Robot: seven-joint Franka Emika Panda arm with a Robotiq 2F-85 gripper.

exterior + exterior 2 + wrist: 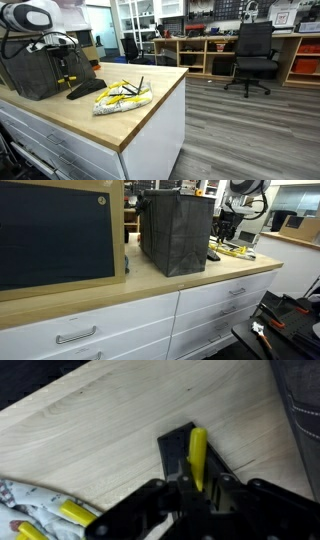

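Wrist view: the gripper (198, 484) is coming in from the bottom edge of the frame, at centre. Its jaws are closing on either side of a yellow object. The object is pointing up the frame from between the fingers. Its upper end is lying over a black slab (174, 445) at frame centre.

- Counter (100, 420): pale wood is filling most of the frame.
- Cloth (35, 510): white and patterned, it is lying at the lower left with more yellow objects on it, close to the slab.
- Bag (300, 400): dark grey, it is filling the upper right corner.

In an exterior view, the gripper (62, 60) is hanging at the upper left, just above the slab (85, 89) and close beside the bag (30, 72). The cloth (122, 97) is lying near the slab at frame centre. A chair (252, 55) is standing on the floor at the upper right.

In an exterior view, the bag (175, 232) is standing at centre and the gripper is visible to the right of it. A framed board (55, 230) is filling the upper left, and drawers (215, 300) are running along the lower half.
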